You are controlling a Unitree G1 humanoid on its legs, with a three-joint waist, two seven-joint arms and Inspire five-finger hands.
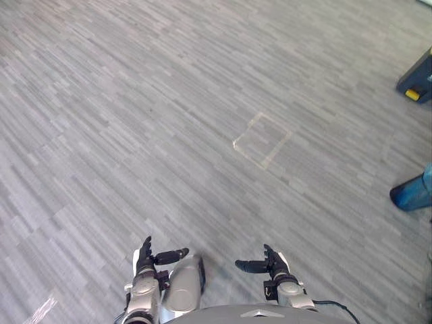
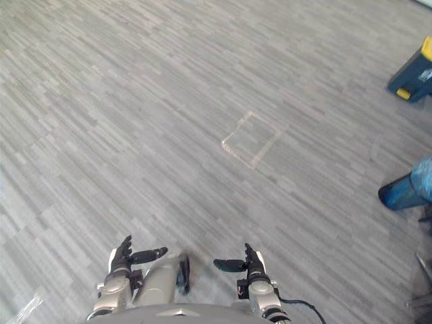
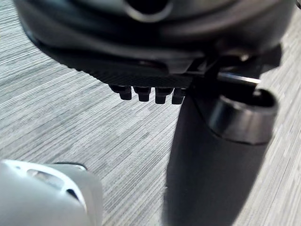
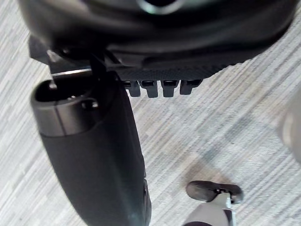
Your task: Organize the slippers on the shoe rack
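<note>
- Nearest you, your dark left hand (image 1: 143,260) and dark right hand (image 1: 273,264) hang low, fingers straight and thumbs spread, both empty.
- Under them runs the grey streaked plank floor (image 1: 135,101), with a pale taped square outline (image 1: 262,140) ahead.
- Turning right to search could bring you against what looks like a blue bin (image 1: 412,192), cut off by the edge, or the dark blue box with a yellow patch (image 1: 417,81).
- You cannot tell from here where the slippers and shoe rack lie, or how they look; find them before you reach.
</note>
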